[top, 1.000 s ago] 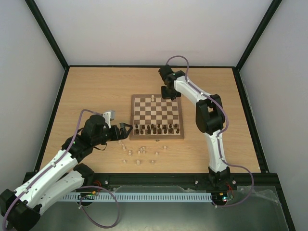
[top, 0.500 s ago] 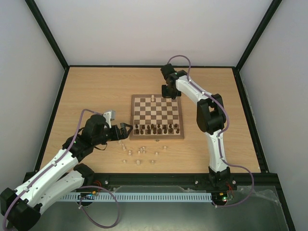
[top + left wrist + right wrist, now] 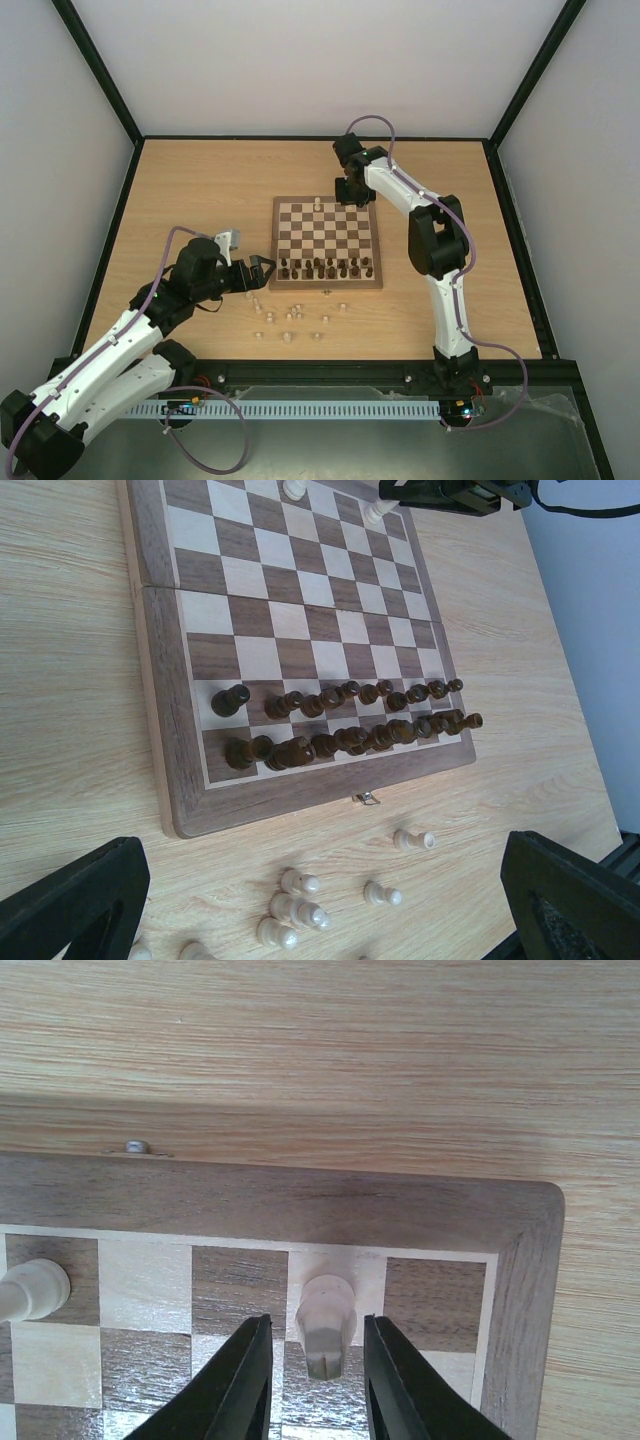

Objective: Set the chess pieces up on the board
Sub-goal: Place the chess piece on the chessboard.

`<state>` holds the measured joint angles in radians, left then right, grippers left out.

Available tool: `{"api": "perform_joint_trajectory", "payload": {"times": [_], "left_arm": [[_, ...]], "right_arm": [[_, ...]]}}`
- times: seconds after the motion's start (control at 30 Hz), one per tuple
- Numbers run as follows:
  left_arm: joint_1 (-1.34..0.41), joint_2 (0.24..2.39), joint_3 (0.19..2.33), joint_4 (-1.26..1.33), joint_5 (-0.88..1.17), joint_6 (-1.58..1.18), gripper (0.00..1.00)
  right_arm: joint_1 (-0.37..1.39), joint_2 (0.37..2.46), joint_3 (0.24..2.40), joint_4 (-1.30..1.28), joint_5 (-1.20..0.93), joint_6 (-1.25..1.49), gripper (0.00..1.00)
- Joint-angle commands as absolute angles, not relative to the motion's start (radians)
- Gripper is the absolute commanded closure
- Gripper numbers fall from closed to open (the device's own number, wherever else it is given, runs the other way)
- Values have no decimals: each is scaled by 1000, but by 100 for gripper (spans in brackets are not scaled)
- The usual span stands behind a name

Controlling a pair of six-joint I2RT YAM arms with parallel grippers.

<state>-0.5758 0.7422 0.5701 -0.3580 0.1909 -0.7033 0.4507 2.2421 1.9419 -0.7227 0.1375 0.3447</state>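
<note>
The board (image 3: 276, 245) lies mid-table. Several pale chess pieces (image 3: 290, 318) lie loose on the table in front of it; they also show in the left wrist view (image 3: 300, 883). My left gripper (image 3: 262, 268) is open and empty, hovering over them (image 3: 330, 900). One pale piece (image 3: 318, 203) stands on the far row. My right gripper (image 3: 350, 195) is at the far right of the board. In its wrist view the gripper (image 3: 315, 1380) is open around a standing pale piece (image 3: 325, 1322), with a gap on each side. A second pale piece (image 3: 35, 1288) stands further left.
Dark brown pieces (image 3: 325, 267) fill the board's two near rows (image 3: 340, 725). A metal clasp (image 3: 366, 798) sits on the near edge and another (image 3: 133, 1146) on the far edge. Black frame rails edge the table (image 3: 120, 200).
My right gripper shifted slightly to the right along the board's far row, then stayed still. My left arm has not moved.
</note>
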Motion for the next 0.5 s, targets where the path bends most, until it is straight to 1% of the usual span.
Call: {"api": "perform_joint_trajectory", "payload": {"times": [0.0,0.07,0.17,0.33,0.47], "left_arm": [[-579,741,596,-363,178,-702,1],[-579,742,603,-373,171,-701,1],[-579,735,622,-397,151,-694,1],[-577,714,670,-450,107,-687,0],[-578,706,708,-506,87,-683,1]], "right_arm": [[450,2191,1968,-786,129,344,74],[452,2142,1943,-764,129,348,71],[462,2001,1817,-710,146,356,63],[529,1653,1487,-601,142,393,56],[646,1436,1261,-574,141,437,54]]}}
